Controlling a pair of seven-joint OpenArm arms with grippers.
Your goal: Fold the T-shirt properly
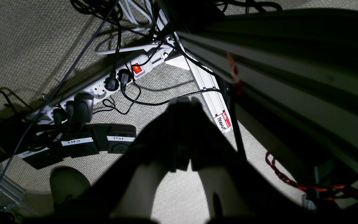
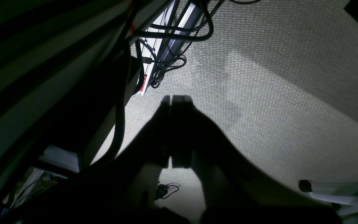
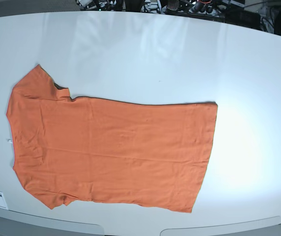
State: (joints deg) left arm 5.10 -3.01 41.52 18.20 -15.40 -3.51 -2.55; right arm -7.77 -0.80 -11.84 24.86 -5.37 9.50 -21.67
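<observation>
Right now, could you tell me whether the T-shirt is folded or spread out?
Spread out: the T-shirt lies flat on the white table, both sleeves showing, hem unfolded.

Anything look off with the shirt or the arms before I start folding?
The shirt lies flat and unfolded across the table, neck toward the base view's left, with only light wrinkles. Odd part: neither arm is over the table. Both wrist cameras look down at the carpet and cables, with the left gripper and right gripper shut.
</observation>
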